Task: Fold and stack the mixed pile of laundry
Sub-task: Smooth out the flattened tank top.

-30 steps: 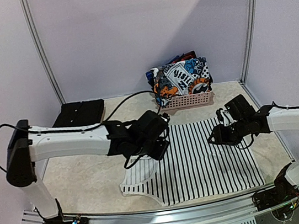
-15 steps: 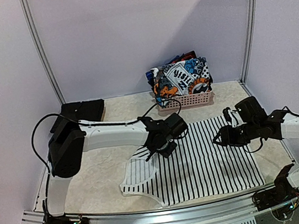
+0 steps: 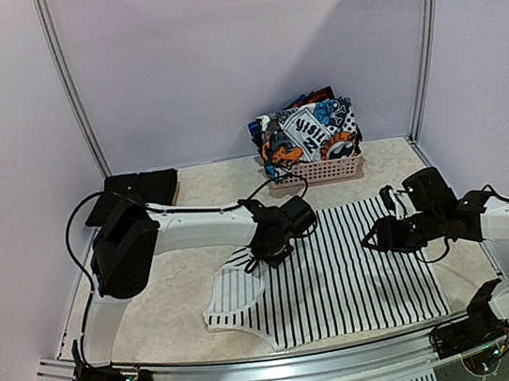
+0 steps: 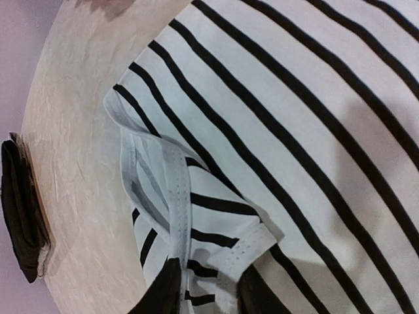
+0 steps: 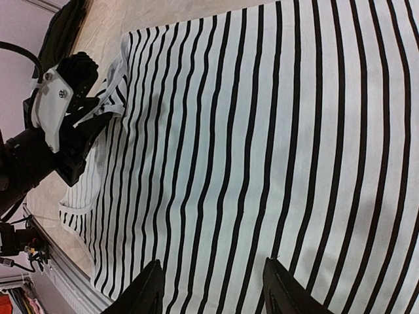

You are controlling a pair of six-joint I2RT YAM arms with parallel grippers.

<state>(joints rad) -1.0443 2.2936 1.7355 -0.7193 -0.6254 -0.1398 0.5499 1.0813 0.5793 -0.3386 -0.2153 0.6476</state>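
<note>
At the far left corner of the table (image 3: 157, 308) a black garment (image 3: 136, 190) is seen folded flat. Toward the middle, the left gripper (image 4: 208, 296) is set low over the left sleeve of the striped garment (image 3: 352, 276). Its jaws are part-way apart with the doubled-over sleeve hem between them, but whether the cloth is actually pinched cannot be told. The striped garment is spread flat across the near middle of the table, and no fold is yet made in its body.

At the middle of the far edge the pink basket (image 3: 320, 174) is heaped with a printed garment (image 3: 311, 130) and others, so most of the work is judged to be left. The right gripper (image 5: 213, 291) is held open and empty above the striped garment's right part.

Bare table is offered at the near left. The striped hem is laid close to the near edge, and little room is left along the right edge.
</note>
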